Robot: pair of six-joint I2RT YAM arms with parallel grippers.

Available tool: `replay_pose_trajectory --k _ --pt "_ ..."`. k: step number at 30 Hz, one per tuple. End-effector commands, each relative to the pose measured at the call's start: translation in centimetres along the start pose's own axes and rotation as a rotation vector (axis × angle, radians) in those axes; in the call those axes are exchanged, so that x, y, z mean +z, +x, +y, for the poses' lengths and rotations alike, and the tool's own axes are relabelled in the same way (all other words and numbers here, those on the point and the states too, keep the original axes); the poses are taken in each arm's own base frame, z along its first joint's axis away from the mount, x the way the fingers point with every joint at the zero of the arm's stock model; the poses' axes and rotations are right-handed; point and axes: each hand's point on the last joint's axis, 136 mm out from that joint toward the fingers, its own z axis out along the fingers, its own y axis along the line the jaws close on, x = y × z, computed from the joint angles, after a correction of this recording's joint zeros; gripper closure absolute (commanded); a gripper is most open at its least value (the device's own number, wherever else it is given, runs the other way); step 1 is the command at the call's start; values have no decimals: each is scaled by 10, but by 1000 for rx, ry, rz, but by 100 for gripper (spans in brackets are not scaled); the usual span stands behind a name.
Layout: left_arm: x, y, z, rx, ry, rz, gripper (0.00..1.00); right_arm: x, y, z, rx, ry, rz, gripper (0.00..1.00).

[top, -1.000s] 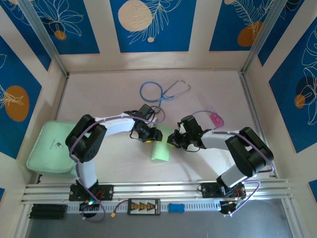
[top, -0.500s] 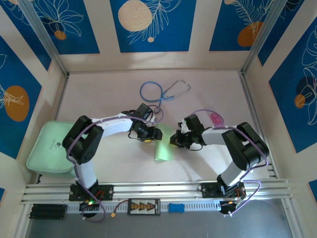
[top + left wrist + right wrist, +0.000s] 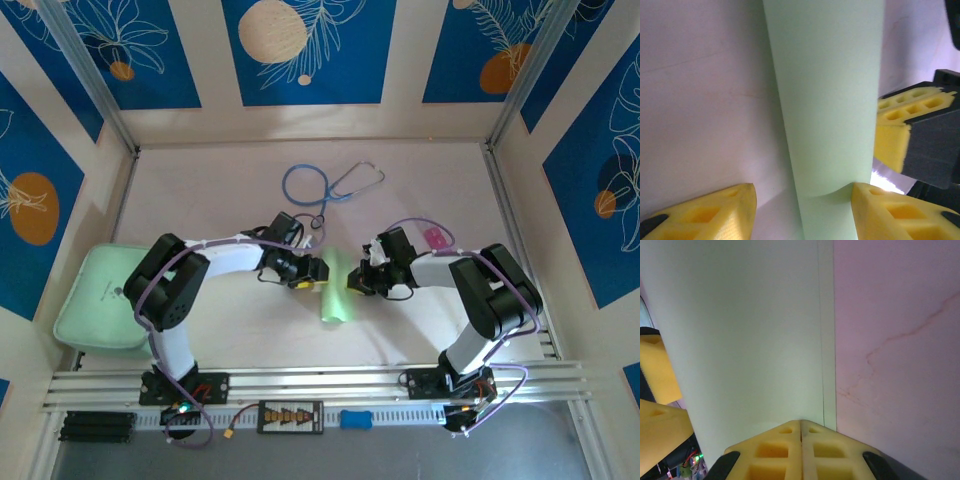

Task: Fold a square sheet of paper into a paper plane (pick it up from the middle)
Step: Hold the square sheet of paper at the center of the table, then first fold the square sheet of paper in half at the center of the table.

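The square sheet of paper (image 3: pixel 333 299), pale green and folded into a narrow strip, lies curled over at the table's middle between both grippers. Whether it has a paper plane's point I cannot tell. My left gripper (image 3: pixel 314 270) is at its left side. In the left wrist view the paper (image 3: pixel 830 100) runs between the open yellow fingers (image 3: pixel 890 210); the right one touches its edge and the left one stands apart. My right gripper (image 3: pixel 354 281) is shut on the paper's (image 3: pixel 750 340) far right edge, pads (image 3: pixel 785 450) pressed together.
A thick mint-green pad (image 3: pixel 95 297) lies at the left edge of the table. A blue stethoscope (image 3: pixel 325 185) lies at the back, a small pink object (image 3: pixel 437 239) behind the right arm. Side walls and an aluminium rail (image 3: pixel 320 380) bound the space.
The paper is still a thin curled strip. Both grippers have stayed nearly in place.
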Motion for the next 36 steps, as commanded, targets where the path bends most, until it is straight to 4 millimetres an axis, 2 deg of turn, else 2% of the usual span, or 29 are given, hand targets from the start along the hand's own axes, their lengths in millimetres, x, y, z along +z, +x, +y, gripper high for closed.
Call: replay_pose_trajectory --k 1,6,9,12,17,20,31,36 --pt "-1 -2 -10 -12 65 0 48 5 16 -15 48 26 59 92" --pt "-3 -4 -9 -17 49 -12 47 5 15 -13 53 19 59 92" --pt "-15 -9 -12 1 26 -55 40 5 15 -15 58 27 57 92" --pt "-22 -10 -10 4 -7 -73 36 4 15 -16 62 31 54 92" --pt "-19 -7 -13 -12 31 -47 34 4 17 -18 69 35 53 92" --pt "-16 -6 -7 -22 6 -36 34 5 17 -18 69 29 51 92" --pt "1 -6 -4 -61 55 -7 49 5 17 -17 77 20 49 92" --pt "5 -5 -2 -75 60 2 52 5 19 -19 80 19 47 92"
